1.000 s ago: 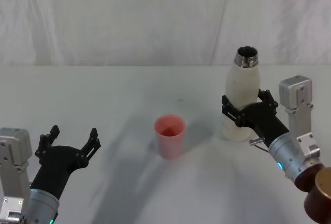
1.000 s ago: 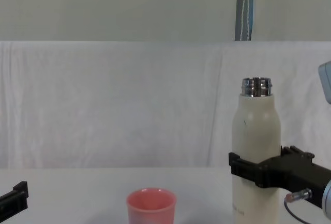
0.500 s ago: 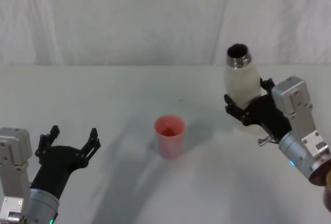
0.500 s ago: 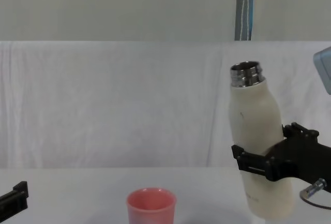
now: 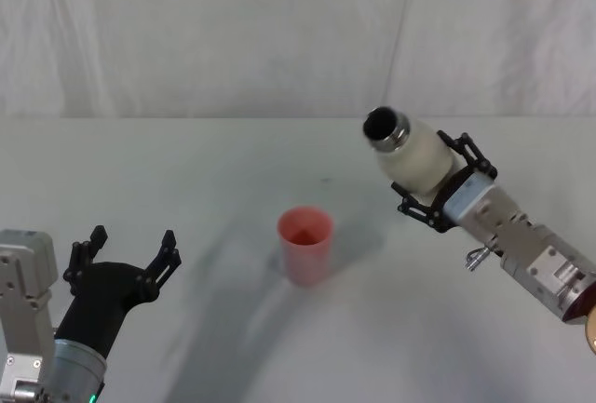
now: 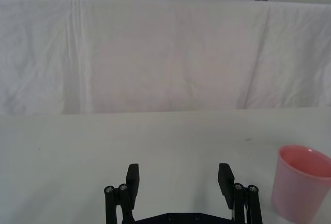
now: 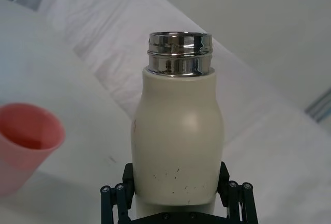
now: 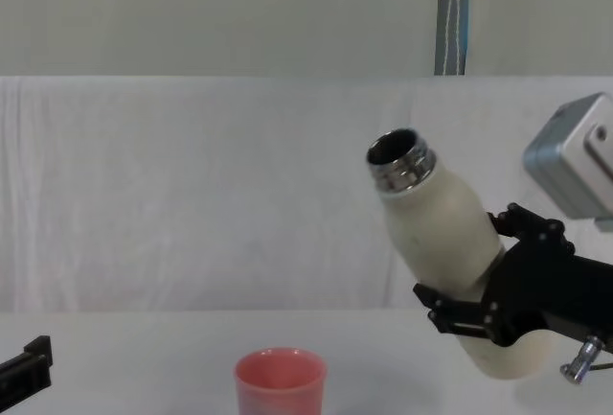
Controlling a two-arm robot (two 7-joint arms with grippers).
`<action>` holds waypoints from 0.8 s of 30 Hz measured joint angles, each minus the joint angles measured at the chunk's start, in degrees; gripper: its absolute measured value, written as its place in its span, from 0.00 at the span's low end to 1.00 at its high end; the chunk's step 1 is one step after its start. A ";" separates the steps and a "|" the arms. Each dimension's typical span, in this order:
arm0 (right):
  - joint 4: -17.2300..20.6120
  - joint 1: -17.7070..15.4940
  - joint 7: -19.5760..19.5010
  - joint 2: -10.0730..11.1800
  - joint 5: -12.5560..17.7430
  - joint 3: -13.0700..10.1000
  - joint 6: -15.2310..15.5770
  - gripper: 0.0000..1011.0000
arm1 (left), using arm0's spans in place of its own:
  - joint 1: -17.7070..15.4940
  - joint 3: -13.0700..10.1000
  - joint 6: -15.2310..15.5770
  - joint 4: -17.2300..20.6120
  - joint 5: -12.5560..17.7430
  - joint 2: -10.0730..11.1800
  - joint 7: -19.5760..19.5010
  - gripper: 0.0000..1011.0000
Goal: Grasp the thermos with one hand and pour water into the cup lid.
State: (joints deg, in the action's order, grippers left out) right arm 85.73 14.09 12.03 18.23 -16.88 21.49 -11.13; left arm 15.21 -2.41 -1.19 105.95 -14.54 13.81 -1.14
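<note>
Head view: you see the right gripper (image 5: 438,189) clamped round the thermos (image 5: 416,157), which is off the table (image 5: 233,170) and tilted with its open neck toward the cup (image 5: 305,245); the cup stands upright at mid-table, lower and to the left of the neck. The left gripper (image 5: 126,259) sits low at the near left, jaws apart (nothing between them).

Left wrist view: your left fingers (image 6: 132,178) are spread over bare table; the cup (image 6: 301,182) stands off to one side.

Right wrist view: fingers (image 7: 128,175) press both sides of the thermos (image 7: 178,141); the cup (image 7: 26,141) is to the left of it.

Chest view: the thermos (image 8: 445,242) leans left, held above the table by the right gripper (image 8: 479,314), its neck higher than the cup (image 8: 280,383) and to its right.
</note>
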 joint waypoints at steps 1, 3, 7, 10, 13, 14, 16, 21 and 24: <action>-0.07 0.16 -0.08 0.24 -0.68 0.31 -0.36 0.94 | 0.00 0.00 0.00 0.00 0.00 0.00 0.00 0.99; -0.29 0.71 -0.51 1.07 -3.29 1.39 -1.72 0.94 | 0.00 0.00 0.00 0.00 0.00 0.00 0.00 0.99; -0.57 1.21 -1.01 1.72 -5.87 2.50 -3.06 0.94 | 0.00 0.00 0.00 0.00 0.00 0.00 0.00 0.99; -0.89 1.76 -1.56 2.24 -8.04 3.48 -4.08 0.94 | 0.00 0.00 0.00 0.00 0.00 0.00 0.00 0.99; -1.30 2.37 -2.33 2.68 -10.35 4.63 -4.81 0.94 | 0.00 0.00 0.00 0.00 0.00 0.00 0.00 0.99; -1.30 2.37 -2.33 2.68 -10.35 4.63 -4.81 0.94 | 0.00 0.00 0.00 0.00 0.00 0.00 0.00 0.99; -1.68 2.87 -2.98 2.99 -12.28 5.44 -5.22 0.94 | 0.00 0.00 0.00 0.00 0.00 0.00 0.00 0.99; -2.62 3.79 -3.98 3.29 -14.93 6.67 -5.43 0.94 | 0.00 0.00 0.00 0.00 0.00 0.00 0.00 0.99; -3.37 4.46 -4.58 3.32 -16.51 7.34 -5.25 0.94 | 0.00 0.00 0.00 0.00 0.00 0.00 0.00 0.99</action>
State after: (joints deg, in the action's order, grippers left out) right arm 82.36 18.55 7.44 21.55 -33.38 28.84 -16.38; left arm 15.21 -2.41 -1.19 105.95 -14.54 13.80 -1.14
